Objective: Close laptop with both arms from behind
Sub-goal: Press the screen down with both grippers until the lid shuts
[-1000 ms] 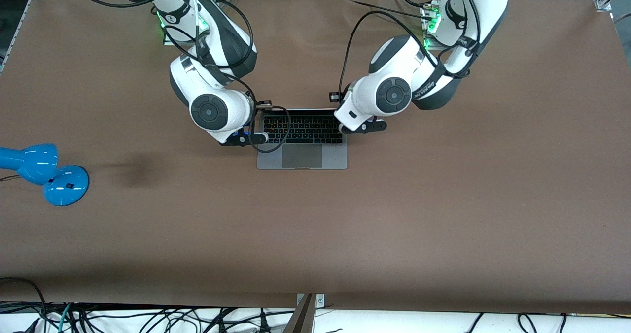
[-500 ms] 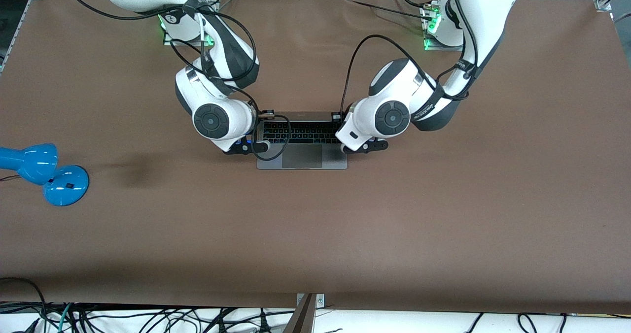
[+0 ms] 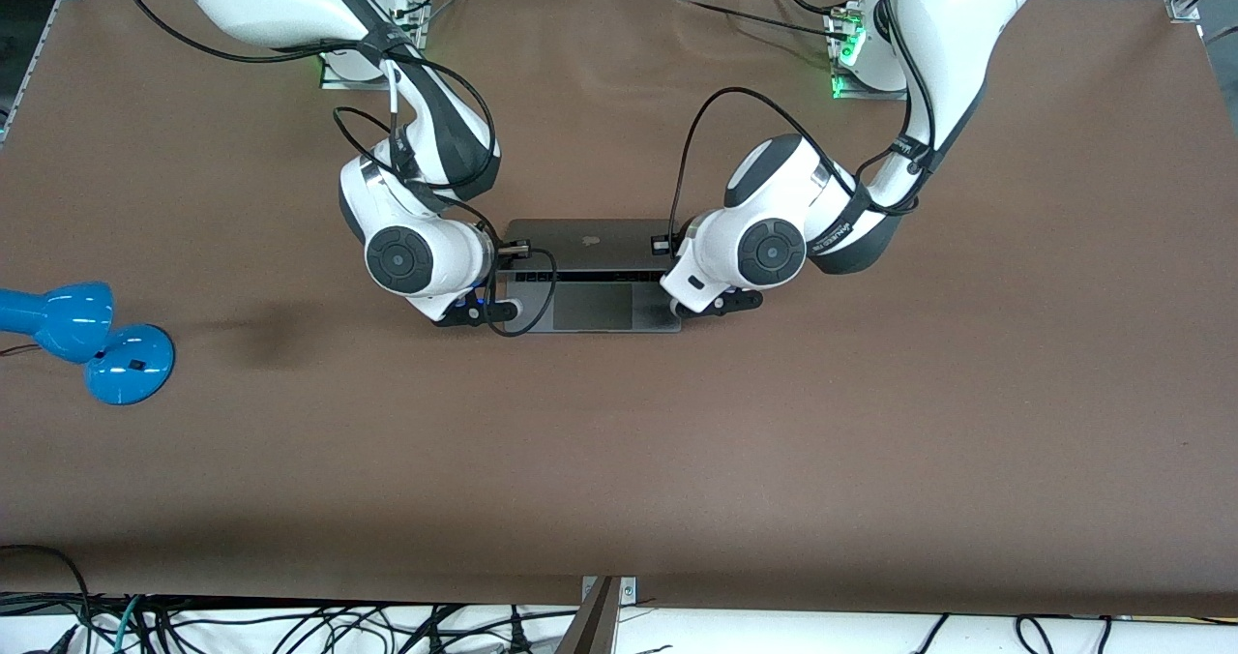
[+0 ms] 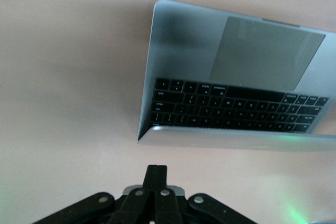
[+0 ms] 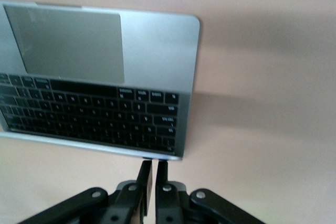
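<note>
A wide brown table point(image 3: 870, 422) filled the front view, with two large white robot arms reaching in from their bases. The right arm point(image 3: 406, 238) came down at one side edge of the laptop, and the left arm point(image 3: 774, 238) came down at the other side edge, toward the left arm's end of the table.

Between them, near the middle of the table, sat a slim grey laptop point(image 3: 592, 277). Its lid point(image 3: 590, 243) was tilted well forward over the keyboard, so the dark apple logo point(image 3: 587, 241) on its outer face showed from above. Only a thin strip of keys and the trackpad point(image 3: 592, 307) stayed uncovered. In the wrist views the keyboard point(image 4: 236, 109) and the lid's top edge point(image 4: 236, 137) lay just ahead of each gripper.

The left gripper point(image 4: 156, 174) had its two fingers pressed together, just short of the lid's edge. The right gripper point(image 5: 152, 170) had its fingers nearly together, a thin slit between them, with the tips at the lid's corner.

A blue lamp point(image 3: 87, 340) lay near the table's edge at the right arm's end, well apart from the laptop.
</note>
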`<state>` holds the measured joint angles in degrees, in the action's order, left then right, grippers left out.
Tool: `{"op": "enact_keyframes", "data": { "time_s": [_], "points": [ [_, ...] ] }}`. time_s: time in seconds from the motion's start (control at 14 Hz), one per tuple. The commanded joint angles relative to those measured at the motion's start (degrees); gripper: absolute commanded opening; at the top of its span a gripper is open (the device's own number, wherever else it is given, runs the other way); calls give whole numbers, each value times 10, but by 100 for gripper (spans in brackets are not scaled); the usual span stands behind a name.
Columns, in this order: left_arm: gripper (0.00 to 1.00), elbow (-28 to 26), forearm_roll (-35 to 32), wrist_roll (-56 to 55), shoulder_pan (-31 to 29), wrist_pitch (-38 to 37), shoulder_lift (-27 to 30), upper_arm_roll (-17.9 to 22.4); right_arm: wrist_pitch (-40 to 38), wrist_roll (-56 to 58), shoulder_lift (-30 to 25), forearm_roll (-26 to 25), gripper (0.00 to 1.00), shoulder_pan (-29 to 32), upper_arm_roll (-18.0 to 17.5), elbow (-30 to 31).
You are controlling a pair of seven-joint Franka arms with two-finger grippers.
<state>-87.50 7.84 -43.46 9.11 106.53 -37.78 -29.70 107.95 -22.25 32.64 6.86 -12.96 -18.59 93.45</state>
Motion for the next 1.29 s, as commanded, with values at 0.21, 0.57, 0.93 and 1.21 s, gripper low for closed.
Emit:
{"op": "enact_keyframes", "data": {
  "time_s": [0.21, 0.57, 0.93, 1.21],
  "points": [
    [0, 46, -16, -8, 35, 16, -44, 38, 36, 7, 17, -7, 10, -2, 0, -12],
    [0, 54, -16, -7, 40, 44, -69, 46, 61, 8, 32, -21, 10, -3, 0, -12],
    [0, 83, -16, -8, 68, 47, -93, 75, 95, 8, 50, -25, 10, -10, 6, -12],
    [0, 86, -16, -8, 83, 62, -106, 94, 104, 16, 74, -25, 9, -17, 13, -27]
  ]
}}
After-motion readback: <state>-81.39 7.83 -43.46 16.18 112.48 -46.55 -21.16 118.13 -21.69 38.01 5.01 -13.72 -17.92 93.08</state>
